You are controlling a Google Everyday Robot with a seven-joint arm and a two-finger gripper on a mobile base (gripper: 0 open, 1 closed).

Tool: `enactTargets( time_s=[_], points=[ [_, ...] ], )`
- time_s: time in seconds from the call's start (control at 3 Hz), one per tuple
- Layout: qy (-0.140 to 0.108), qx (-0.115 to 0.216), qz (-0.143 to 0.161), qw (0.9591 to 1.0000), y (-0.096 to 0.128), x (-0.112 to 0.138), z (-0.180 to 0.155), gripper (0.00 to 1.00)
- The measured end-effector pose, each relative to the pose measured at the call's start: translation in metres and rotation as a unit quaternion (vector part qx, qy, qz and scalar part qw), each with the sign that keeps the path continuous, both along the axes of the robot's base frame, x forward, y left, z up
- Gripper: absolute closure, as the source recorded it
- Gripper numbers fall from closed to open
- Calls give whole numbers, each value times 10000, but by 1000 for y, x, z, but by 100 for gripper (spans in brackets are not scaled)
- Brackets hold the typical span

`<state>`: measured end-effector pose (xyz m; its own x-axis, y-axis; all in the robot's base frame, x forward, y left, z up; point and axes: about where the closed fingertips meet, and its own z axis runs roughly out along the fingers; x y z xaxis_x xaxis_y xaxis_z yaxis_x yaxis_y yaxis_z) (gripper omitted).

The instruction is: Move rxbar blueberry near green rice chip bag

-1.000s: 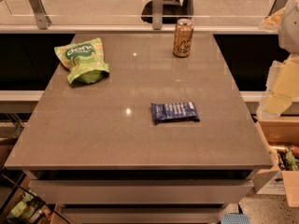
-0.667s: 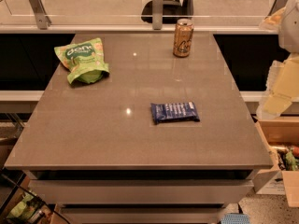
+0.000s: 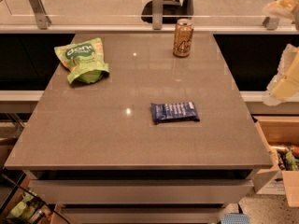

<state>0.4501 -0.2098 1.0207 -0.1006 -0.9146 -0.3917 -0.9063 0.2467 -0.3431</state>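
Note:
The rxbar blueberry (image 3: pixel 174 111), a flat dark-blue wrapper with white lettering, lies on the grey table (image 3: pixel 93 134) a little right of its middle. The green rice chip bag (image 3: pixel 82 60), a wrinkly light-green pouch, lies at the far left of the table, well apart from the bar. My gripper (image 3: pixel 286 4) shows only as a pale blurred shape at the top right edge of the camera view. It is off the table, far from both things, and holds nothing that I can see.
An orange-gold drink can (image 3: pixel 183 37) stands upright at the far side of the table, right of centre. A glass railing with metal posts (image 3: pixel 158 6) runs behind the table. A pale arm part (image 3: pixel 285 78) hangs at the right edge. An open cardboard box (image 3: pixel 280 153) sits on the floor at the right.

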Motion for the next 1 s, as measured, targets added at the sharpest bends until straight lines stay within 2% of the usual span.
enactTargets(
  time_s=[0.33,0.67,1.0],
  points=[
    [-170,574,286,9978,3,3,4,0],
    [-243,1038,473,9932,7,4,-3,0],
    [-197,1495,602,9867,12,5,-21,0]
  ],
)
